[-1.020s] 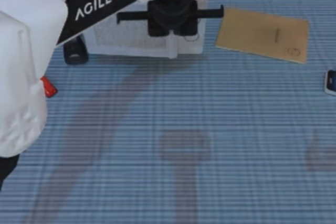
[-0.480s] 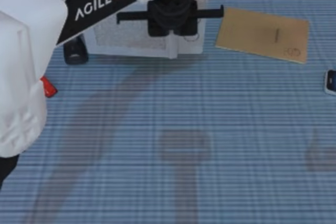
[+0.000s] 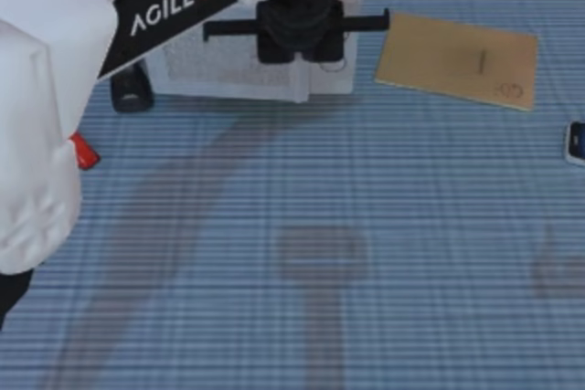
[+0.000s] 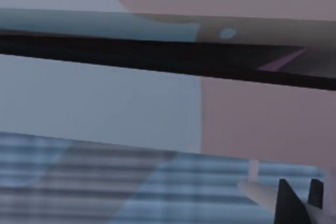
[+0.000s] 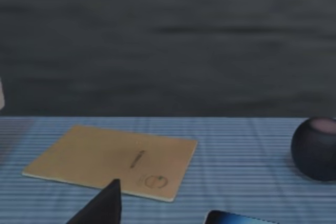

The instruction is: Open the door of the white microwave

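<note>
Microwave (image 3: 247, 66) is the landmark here: the white microwave sits at the far edge of the striped tabletop (image 3: 366, 226), toward the top view's left, with its door (image 3: 228, 61) and mesh window facing the near side. The left hand (image 3: 300, 52) hangs right over the microwave's front, at the door's slim edge handle (image 3: 300, 89), which sticks out a little from the front face, so the arm looks placed to hook or pinch that handle and swing the panel outward. Whether its fingers are pressed onto the handle I cannot tell; the wrist blocks them from above, but the left wrist view shows their dark tips close together at the handle. The door appears shut or barely cracked, so the pull is judged not yet done. Right of the microwave lies a tan notebook (image 3: 457, 59), flat and well clear of the door's swing. The right hand (image 5: 100, 205) is parked beyond the notebook, away from the microwave.
</note>
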Tool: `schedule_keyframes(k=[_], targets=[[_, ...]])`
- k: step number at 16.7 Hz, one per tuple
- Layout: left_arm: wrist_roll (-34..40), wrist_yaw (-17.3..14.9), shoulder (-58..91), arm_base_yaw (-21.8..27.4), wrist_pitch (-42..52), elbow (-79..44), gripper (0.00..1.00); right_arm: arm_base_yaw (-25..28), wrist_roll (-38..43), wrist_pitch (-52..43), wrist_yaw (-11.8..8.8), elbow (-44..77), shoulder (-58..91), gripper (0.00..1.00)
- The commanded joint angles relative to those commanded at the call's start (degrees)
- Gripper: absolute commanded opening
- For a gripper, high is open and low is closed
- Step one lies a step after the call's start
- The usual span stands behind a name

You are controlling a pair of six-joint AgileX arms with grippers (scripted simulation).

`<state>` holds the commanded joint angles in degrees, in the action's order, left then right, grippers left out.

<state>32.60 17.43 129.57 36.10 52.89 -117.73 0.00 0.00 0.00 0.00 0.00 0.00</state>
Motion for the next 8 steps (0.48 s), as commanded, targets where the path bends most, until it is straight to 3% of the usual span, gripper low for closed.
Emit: schedule_keyframes(k=[8], targets=[[-0.3,-0.5,-0.4,0.3,-0.7,1.0,0.0,0.0,0.0,0.0,0.0,0.0,0.0,1.0]])
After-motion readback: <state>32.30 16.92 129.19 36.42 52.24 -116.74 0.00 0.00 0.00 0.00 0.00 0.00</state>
